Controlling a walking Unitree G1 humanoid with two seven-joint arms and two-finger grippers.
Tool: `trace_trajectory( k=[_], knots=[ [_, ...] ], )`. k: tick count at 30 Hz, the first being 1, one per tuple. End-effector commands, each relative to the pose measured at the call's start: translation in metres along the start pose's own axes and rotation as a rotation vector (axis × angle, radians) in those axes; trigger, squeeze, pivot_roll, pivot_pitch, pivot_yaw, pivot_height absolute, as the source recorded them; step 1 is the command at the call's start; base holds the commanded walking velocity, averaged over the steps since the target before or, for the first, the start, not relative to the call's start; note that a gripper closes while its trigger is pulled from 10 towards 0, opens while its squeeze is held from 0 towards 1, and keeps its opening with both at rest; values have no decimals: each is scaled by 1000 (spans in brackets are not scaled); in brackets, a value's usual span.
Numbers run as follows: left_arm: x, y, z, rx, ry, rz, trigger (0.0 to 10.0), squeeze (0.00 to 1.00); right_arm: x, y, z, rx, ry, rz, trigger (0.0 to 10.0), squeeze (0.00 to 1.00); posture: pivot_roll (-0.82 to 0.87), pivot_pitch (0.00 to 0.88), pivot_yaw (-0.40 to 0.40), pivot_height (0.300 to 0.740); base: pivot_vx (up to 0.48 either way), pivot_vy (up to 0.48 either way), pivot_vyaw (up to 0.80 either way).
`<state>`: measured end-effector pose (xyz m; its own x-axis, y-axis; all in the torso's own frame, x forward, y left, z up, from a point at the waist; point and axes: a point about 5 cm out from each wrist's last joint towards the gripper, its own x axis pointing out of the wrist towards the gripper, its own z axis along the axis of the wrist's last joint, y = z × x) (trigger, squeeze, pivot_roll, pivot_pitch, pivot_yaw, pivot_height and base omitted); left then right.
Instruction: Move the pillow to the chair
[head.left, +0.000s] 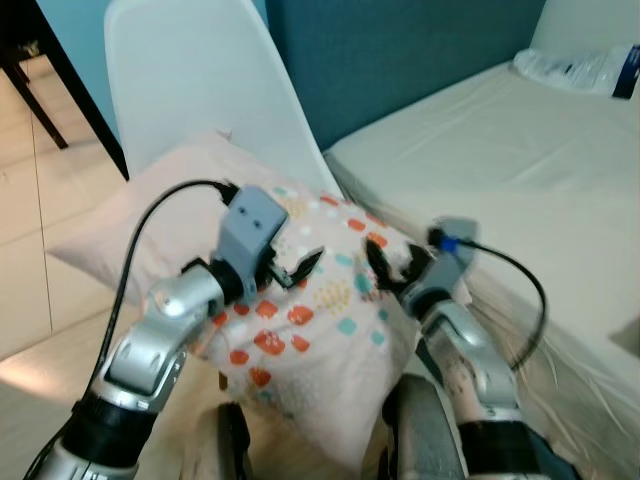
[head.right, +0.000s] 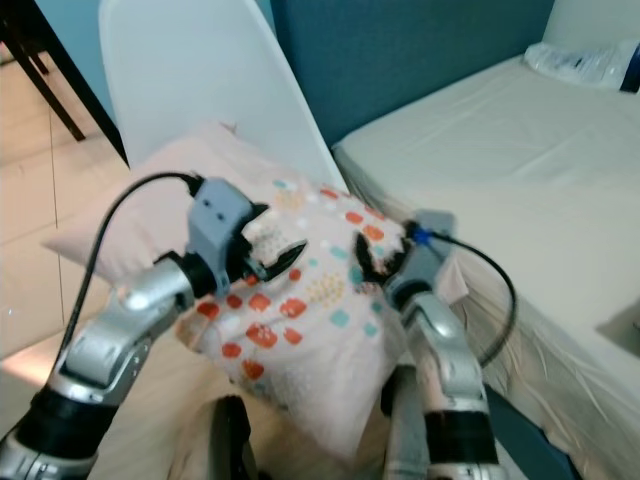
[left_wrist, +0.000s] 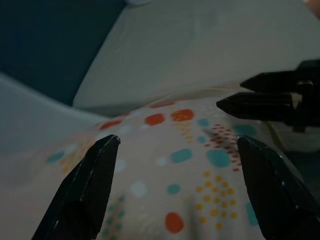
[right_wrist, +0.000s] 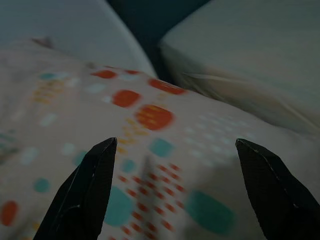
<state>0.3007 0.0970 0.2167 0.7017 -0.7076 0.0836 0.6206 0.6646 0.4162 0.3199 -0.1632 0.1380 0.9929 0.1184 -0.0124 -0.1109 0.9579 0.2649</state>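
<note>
Left eye view: spotted pillow (head.left: 300, 310) is lying on the white chair (head.left: 190, 80) seat beside the bed (head.left: 500, 160), with left gripper (head.left: 292, 268) and right gripper (head.left: 392, 268) hovering just over it, both spread wide and gripping nothing. Placing looks done, releasing step. Next move is probably pulling both arms clear without dragging the pillow off.

Teal wall (head.left: 420, 50), bed (head.left: 520, 150), pale floor (head.left: 30, 200)

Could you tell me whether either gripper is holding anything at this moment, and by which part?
Nothing is held: left gripper and right gripper are open just above the pillow.
</note>
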Motion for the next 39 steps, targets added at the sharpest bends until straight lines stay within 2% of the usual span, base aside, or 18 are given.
trace_trajectory(
  k=[1,3,4,5,10,13,18,20,21,22,24,25,28,31,32,33,34,39],
  knots=[
    [1,-6,-9,81,34,-55,10000,0,-6,-2,-2,-5,7,-25,10000,0,-119,190,92,571,0,0,0],
    [8,-14,-16,191,61,-114,10000,0,-11,-6,-2,-7,3,-49,10000,0,-128,189,95,571,0,0,0],
    [8,-14,-16,191,61,-114,10000,0,-11,-6,-2,-7,3,-49,10000,0,-128,189,95,571,0,0,0],
    [10,-18,-19,225,68,-138,10000,0,-12,-8,-1,-7,-1,-59,10000,0,-132,188,98,571,0,0,0],
    [18,-21,-23,260,68,-145,10000,0,-12,-9,4,-8,-11,-64,10000,0,-139,186,102,571,0,0,-391],
    [23,-14,-24,246,62,-51,10000,0,-10,-6,6,-18,-5,-35,10000,0,-137,188,99,571,0,0,-665],
    [21,-11,-28,258,69,-23,10000,0,-6,2,-1,-55,79,4,10000,0,-134,190,93,571,0,0,0],
    [19,-11,-31,280,77,-21,10000,0,-3,4,-5,-5,108,-20,10000,0,-130,194,92,571,0,0,0],
    [19,-11,-32,286,77,-15,10000,0,-1,5,-6,51,114,-30,10000,0,-128,196,90,571,0,0,0],
    [18,-6,-31,295,72,25,10000,0,3,14,-10,152,147,0,10000,0,-124,197,88,571,0,0,0],
    [19,-4,-30,299,70,48,10000,0,4,18,-12,178,167,23,10000,0,-121,198,88,571,0,0,0],
    [19,2,-30,308,79,99,10000,0,5,24,-15,194,195,52,10000,0,-120,198,89,571,0,0,0],
    [17,22,-32,251,106,290,10000,0,6,40,-23,219,276,134,10000,0,-117,201,88,571,0,0,0],
    [8,39,-43,96,161,465,10000,0,9,38,-29,228,340,72,10000,0,-117,203,88,571,0,0,0],
    [5,41,-47,47,174,492,10000,0,9,36,-31,227,354,44,10000,0,-117,203,88,571,0,0,0],
    [5,41,-47,47,174,492,10000,0,9,36,-31,227,354,44,10000,0,-117,203,88,571,0,0,0],
    [0,43,-54,-9,198,523,10000,0,10,32,-33,224,368,2,10000,0,-116,204,86,571,0,0,0],
    [-5,43,-60,-17,232,556,10000,0,11,25,-33,238,373,-52,10000,0,-106,211,83,571,0,0,0]
  ],
)
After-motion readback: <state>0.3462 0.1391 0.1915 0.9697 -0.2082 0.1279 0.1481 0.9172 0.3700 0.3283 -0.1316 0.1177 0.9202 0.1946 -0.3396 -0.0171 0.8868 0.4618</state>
